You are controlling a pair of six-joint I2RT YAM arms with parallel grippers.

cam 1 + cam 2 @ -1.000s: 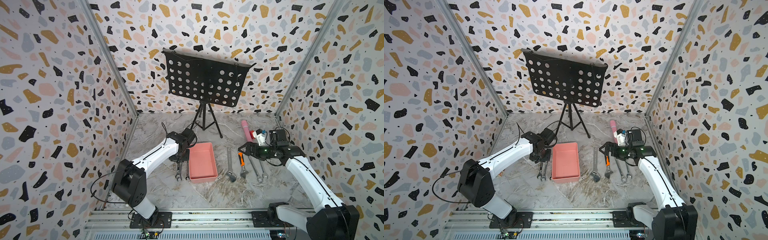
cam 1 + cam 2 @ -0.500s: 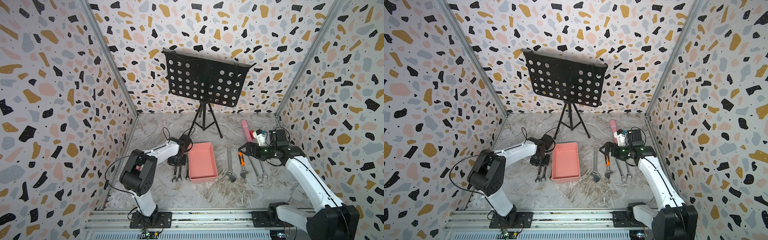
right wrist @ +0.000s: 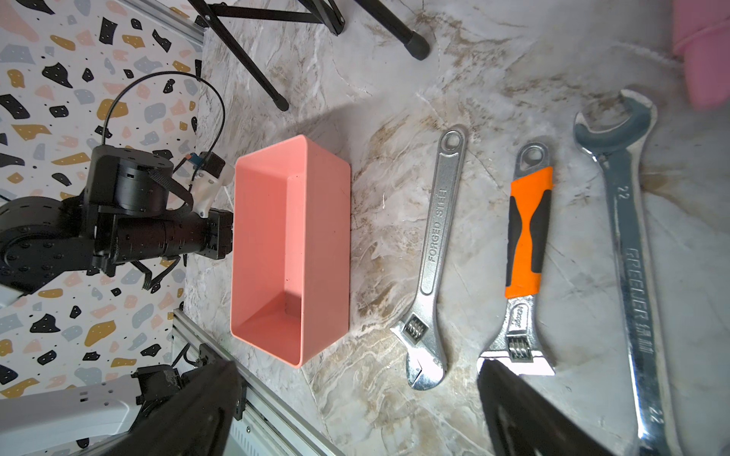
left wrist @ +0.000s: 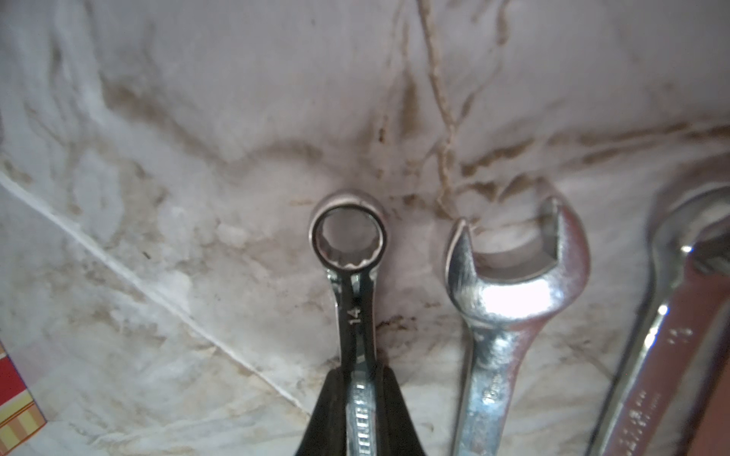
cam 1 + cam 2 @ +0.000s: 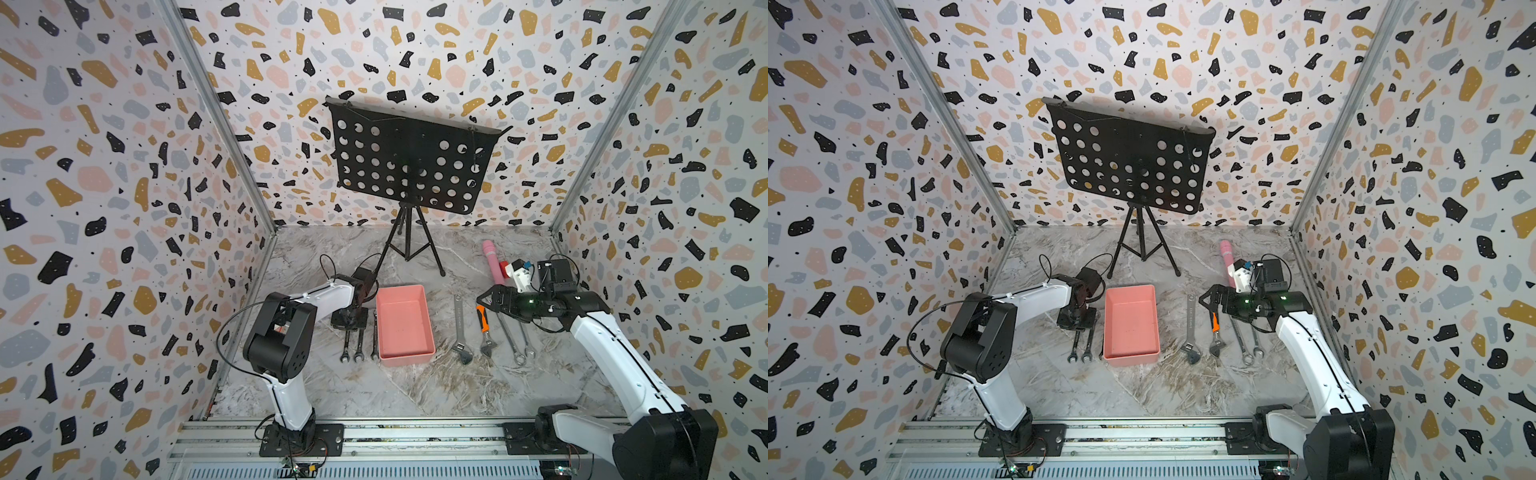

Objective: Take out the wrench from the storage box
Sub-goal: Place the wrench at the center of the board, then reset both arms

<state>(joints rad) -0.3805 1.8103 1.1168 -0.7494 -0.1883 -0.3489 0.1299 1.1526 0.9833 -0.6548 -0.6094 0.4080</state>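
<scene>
The salmon-pink storage box (image 5: 408, 358) (image 5: 1130, 357) (image 3: 328, 244) stands empty mid-table. My left gripper (image 5: 349, 322) (image 5: 1077, 322) (image 4: 357, 371) is low at the box's left side, shut on the shank of a small silver wrench (image 4: 352, 316) (image 5: 344, 347) marked 14. That wrench lies along the table, leftmost of three. Two more wrenches (image 5: 360, 344) (image 4: 509, 284) lie between it and the box. My right gripper (image 5: 482, 299) (image 5: 1204, 298) (image 3: 355, 379) hovers open right of the box, holding nothing.
Right of the box lie a silver adjustable wrench (image 5: 459, 328), an orange-handled one (image 5: 482, 322) and two long spanners (image 5: 513, 338). A black music stand (image 5: 409, 166) on a tripod stands behind. A pink cylinder (image 5: 492, 262) lies back right. The metal rail (image 5: 395, 434) runs along the front.
My left arm has folded in and come down, bringing the small wrench to the table beside the two others left of the box. The right arm has not moved.
</scene>
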